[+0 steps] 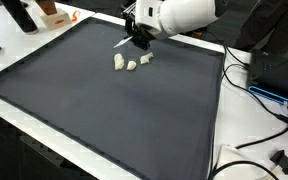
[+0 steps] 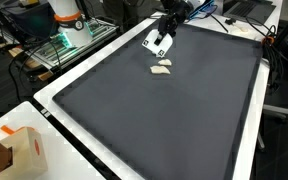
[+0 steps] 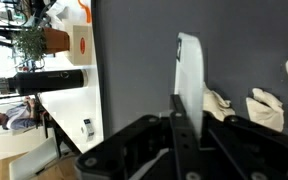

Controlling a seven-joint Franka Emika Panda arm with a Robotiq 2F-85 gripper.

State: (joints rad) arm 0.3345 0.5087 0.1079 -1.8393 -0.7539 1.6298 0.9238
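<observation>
My gripper (image 3: 191,118) is shut on a broad flat white plate (image 3: 189,70) that sticks out past the fingers, seen edge-on in the wrist view. In an exterior view the gripper (image 1: 137,39) hovers low over the far part of the dark mat (image 1: 104,110), and the plate (image 1: 122,43) points down to the left. Three small crumpled white pieces (image 1: 132,64) lie on the mat just in front of it. They also show beside the plate in the wrist view (image 3: 219,103) and below the gripper (image 2: 162,38) as a pale cluster of pieces (image 2: 161,68) in an exterior view.
The mat lies on a white table (image 1: 234,165). Cables and a black box (image 1: 269,85) sit beyond its right edge. A cardboard box (image 2: 19,150), a potted plant (image 3: 29,40) and a black cylinder (image 3: 49,80) stand off the mat.
</observation>
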